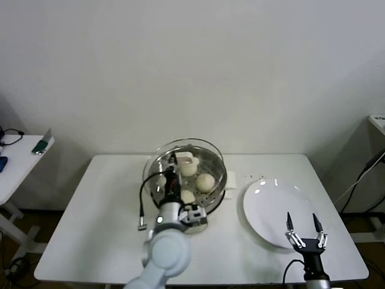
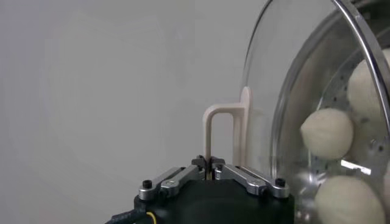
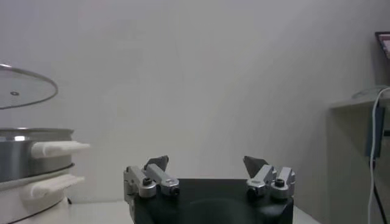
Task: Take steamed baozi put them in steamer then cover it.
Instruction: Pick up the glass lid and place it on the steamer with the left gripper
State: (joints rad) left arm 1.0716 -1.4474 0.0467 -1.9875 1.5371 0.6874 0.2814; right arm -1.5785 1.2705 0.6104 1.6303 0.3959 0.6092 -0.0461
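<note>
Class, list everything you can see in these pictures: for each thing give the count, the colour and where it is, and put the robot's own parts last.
Small round dough buns: at least three visible, cream-white, inside the steamer.
Round stainless-steel steamer pot: one, shiny silver on a cream-white base, at the table's middle.
Round clear glass lid: one, metal-rimmed with a white handle, held tilted above the steamer.
Flat round plate: one, white, on the table to the right of the steamer.
Rectangular table: one, white, under everything.
Left gripper: one, black and silver, shut on the lid's handle.
Right gripper: one, black and silver, open, over the plate's near edge.
</note>
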